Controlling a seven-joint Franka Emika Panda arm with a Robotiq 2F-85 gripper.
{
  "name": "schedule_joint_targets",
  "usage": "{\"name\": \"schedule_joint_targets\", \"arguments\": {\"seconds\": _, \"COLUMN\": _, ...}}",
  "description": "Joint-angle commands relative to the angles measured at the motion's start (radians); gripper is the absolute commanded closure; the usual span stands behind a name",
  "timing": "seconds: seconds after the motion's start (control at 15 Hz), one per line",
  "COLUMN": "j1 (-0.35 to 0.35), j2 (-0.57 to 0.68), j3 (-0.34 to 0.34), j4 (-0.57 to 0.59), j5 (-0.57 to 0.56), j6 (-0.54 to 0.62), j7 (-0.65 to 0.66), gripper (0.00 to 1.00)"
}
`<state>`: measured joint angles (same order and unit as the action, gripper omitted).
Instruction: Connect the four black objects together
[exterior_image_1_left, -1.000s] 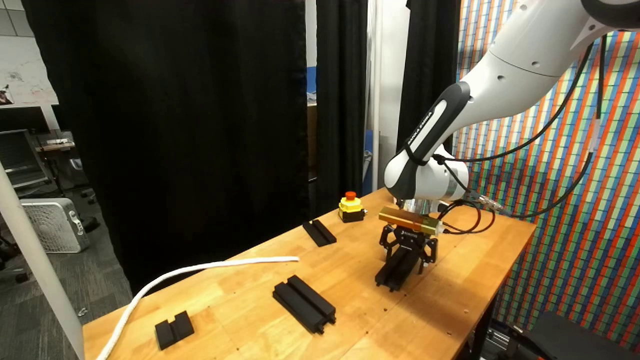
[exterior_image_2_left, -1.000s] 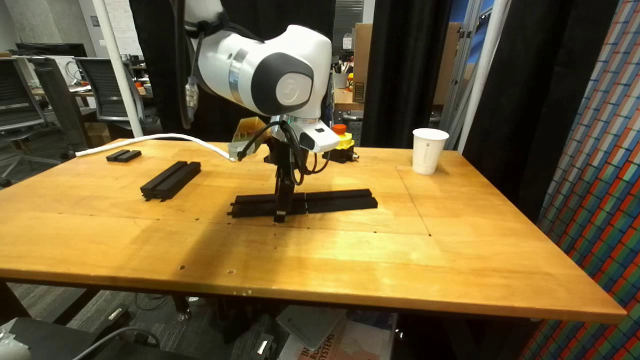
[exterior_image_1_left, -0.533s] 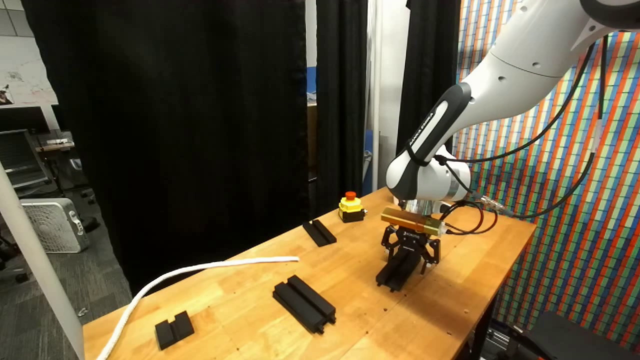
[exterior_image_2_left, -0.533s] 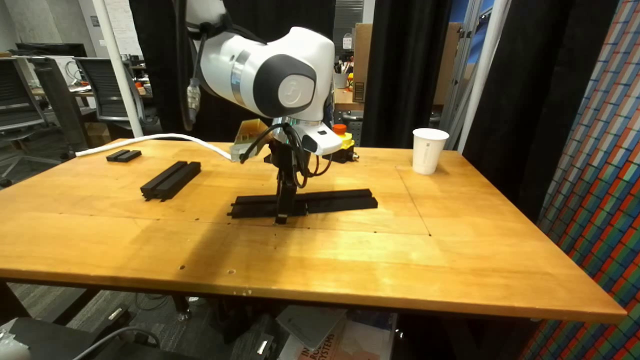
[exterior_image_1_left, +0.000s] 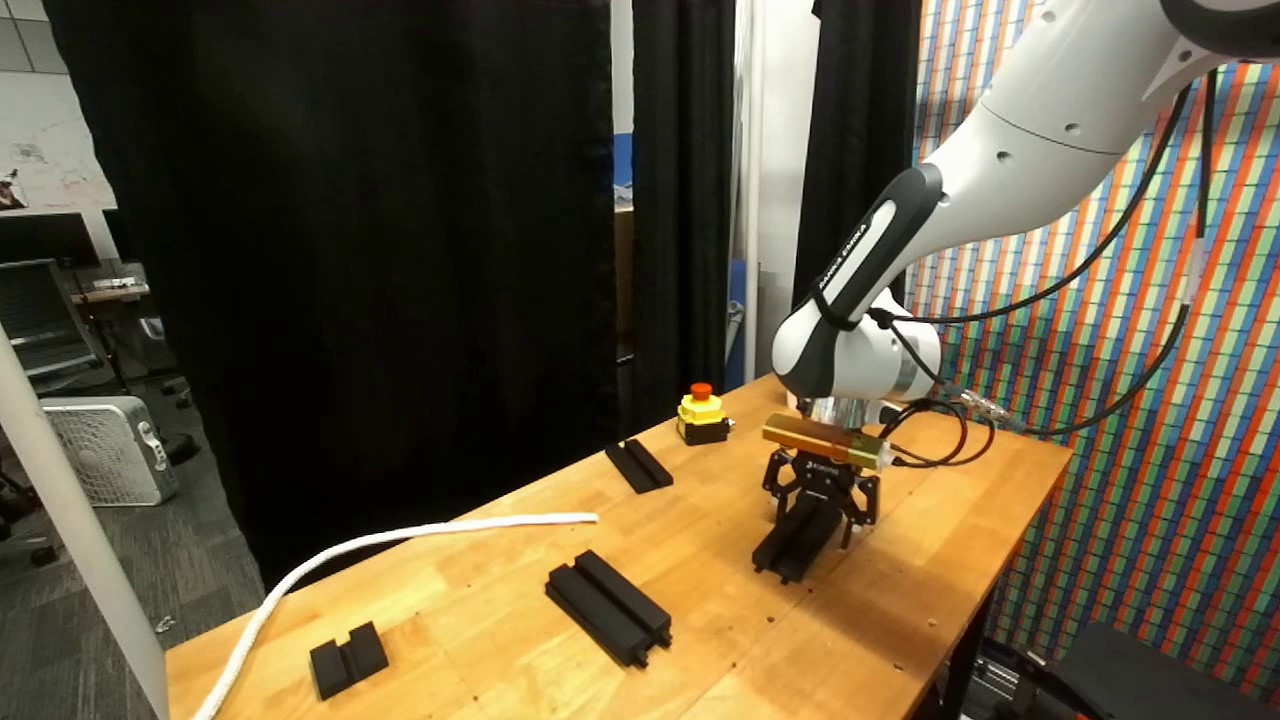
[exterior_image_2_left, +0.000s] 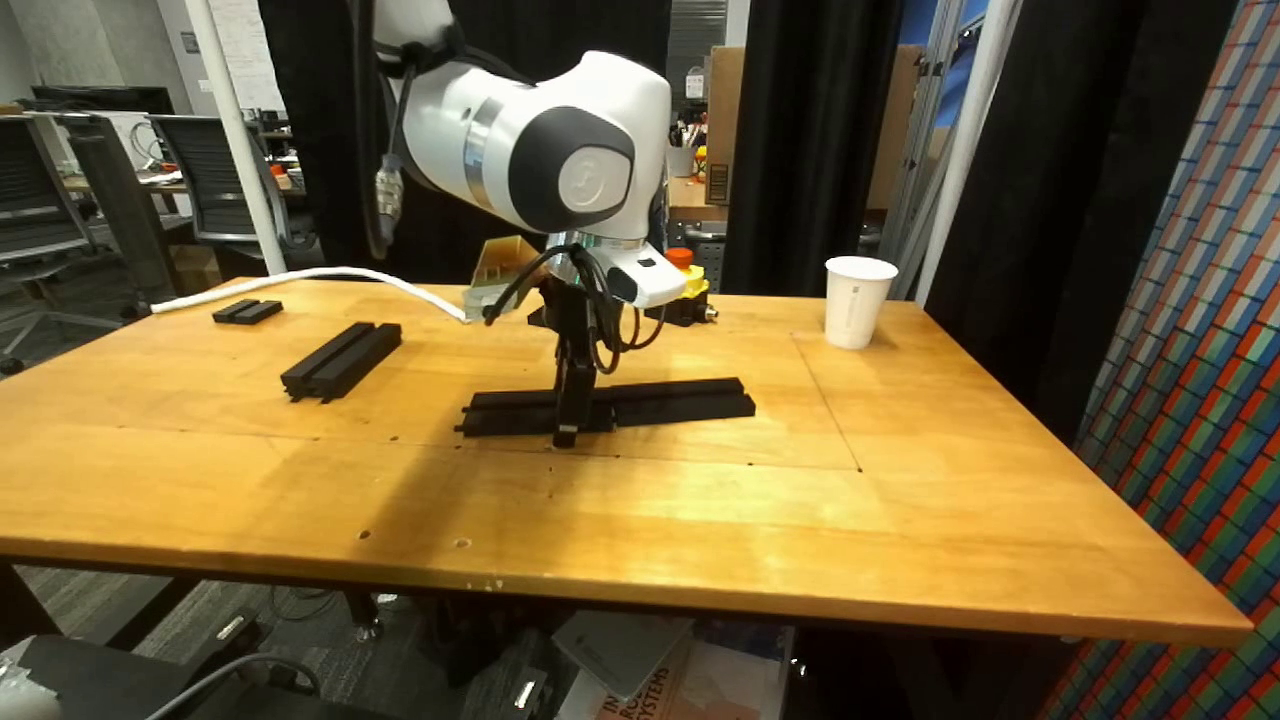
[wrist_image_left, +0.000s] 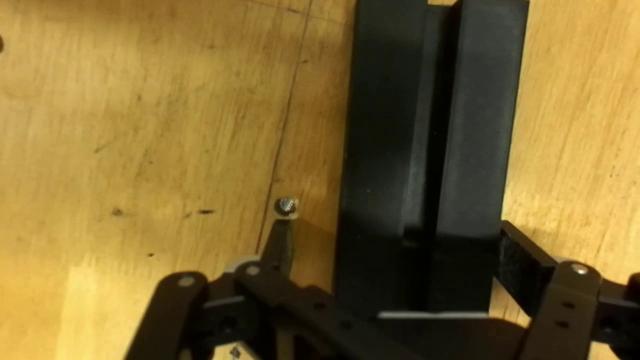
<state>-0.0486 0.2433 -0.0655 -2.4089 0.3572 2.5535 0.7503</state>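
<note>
jaws spread wide here, and they're straddling a first black bar down on the counter! there's a gap along one side of it, while the opposite finger is right up close, touching or not, can't tell! a second black bar lines up end to end with that one, just beside the jaws; locked together? can't say! third black bar, well apart from them, white cup too, on the opposite side.

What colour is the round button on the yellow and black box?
The round button is red, seen best in an exterior view.
</note>
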Motion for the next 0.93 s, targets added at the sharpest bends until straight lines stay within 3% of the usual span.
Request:
{"name": "schedule_joint_targets", "arguments": {"seconds": 0.0, "j1": 0.001, "j2": -0.011, "j3": -0.013, "j4": 0.017, "j5": -0.013, "j6": -0.006, "j7": -0.031, "gripper": 0.0}}
{"name": "schedule_joint_targets", "arguments": {"seconds": 0.87, "j1": -0.003, "j2": 0.004, "j3": -0.007, "j4": 0.043, "j5": 0.017, "j6": 0.021, "j7": -0.099, "gripper": 0.0}}
